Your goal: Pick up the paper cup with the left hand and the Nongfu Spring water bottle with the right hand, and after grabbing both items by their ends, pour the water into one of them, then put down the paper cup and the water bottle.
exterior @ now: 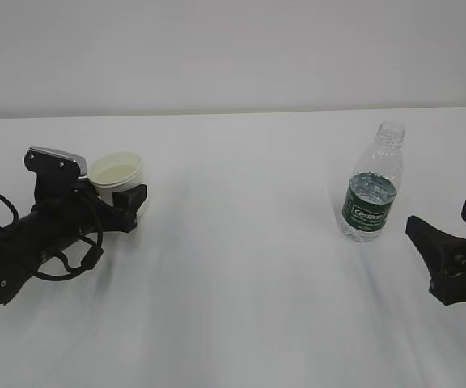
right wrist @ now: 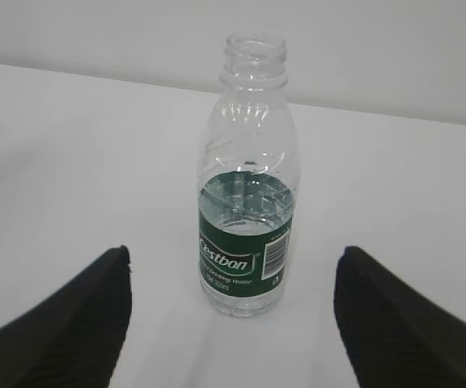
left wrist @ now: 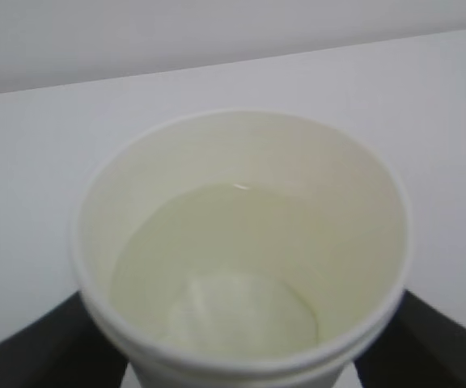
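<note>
With the paper cup (exterior: 116,173) standing on the table (exterior: 241,267) between my left hand's (exterior: 124,196) parted jaws, holding water, I'd back off level, no nudge. My right hand (exterior: 459,242) gapes empty beside the upright C'estbon water bottle (exterior: 370,184).

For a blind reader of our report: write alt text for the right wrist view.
An uncapped clear water bottle with a dark green label stands upright on a white table, partly filled with water. The two black fingers of the right gripper are spread wide in the foreground, one on each side of the bottle and not touching it.
</note>
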